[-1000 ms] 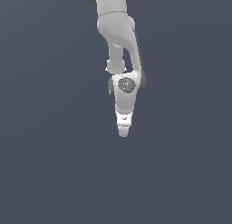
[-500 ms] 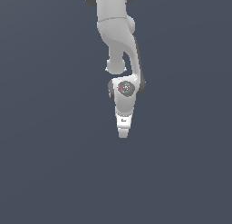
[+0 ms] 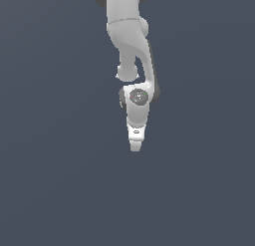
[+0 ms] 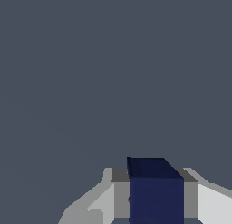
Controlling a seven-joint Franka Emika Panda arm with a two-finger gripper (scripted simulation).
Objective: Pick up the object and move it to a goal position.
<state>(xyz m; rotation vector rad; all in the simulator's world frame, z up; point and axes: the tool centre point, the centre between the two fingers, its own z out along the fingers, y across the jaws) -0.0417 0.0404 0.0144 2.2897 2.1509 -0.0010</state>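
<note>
In the wrist view the object, a dark navy-blue block, sits between the two fingers of my gripper. Grey pads press against both of its sides, so the gripper is shut on it. In the exterior view the white arm reaches down from the top and the gripper points downward, seen edge-on. From that side the object is hidden behind the near finger. I cannot tell whether the gripper is touching the grey surface or held above it.
A plain dark grey-blue surface fills both views. No goal marker or other object shows in either view.
The gripper has shifted slightly downward in the exterior view over the last second. Its pose is otherwise the same.
</note>
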